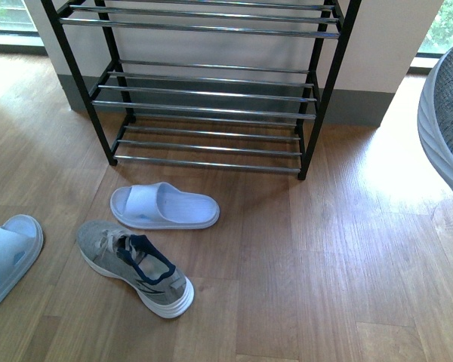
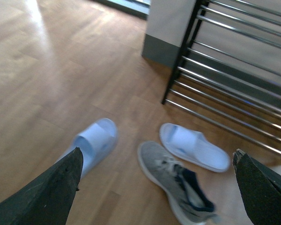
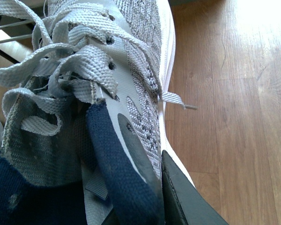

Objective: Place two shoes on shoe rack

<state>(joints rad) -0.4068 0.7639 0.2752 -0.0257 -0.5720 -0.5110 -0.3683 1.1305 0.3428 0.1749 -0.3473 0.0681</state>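
One black metal shoe rack with chrome bar shelves (image 1: pixel 211 165) stands against the wall, well beyond my left claw (image 2: pixel 157 152). Three of its tiers are in view, and all three are bare. The light wooden plank floor (image 1: pixel 325 286) runs under everything.

I count two grey knit sneakers with thick white soles. The first sneaker (image 3: pixel 131 70) is in my right claw (image 3: pixel 147 197), which is clamped on it. One dark finger (image 3: pixel 187 197) presses against the outer side by the navy collar, and the other finger is hidden. The grey laces lie loose and frayed over the tongue right in front of that claw. The second sneaker (image 1: pixel 136 268) lies on the floor ahead of my left claw, nearer to it than the rack is. It rests on its sole, with its toe pointing toward the rack and to the left. Its one marking is a dark zigzag on the side, a shape and not lettering.

There are two pale blue-white foam slide slippers. One slipper (image 1: pixel 164 205) lies between the second sneaker and the rack, just beside that sneaker. The other slipper (image 1: pixel 7 256) lies apart, further to the left.

My left claw hangs spread wide above the floor, with nothing between its two dark fingers (image 2: pixel 61 187).
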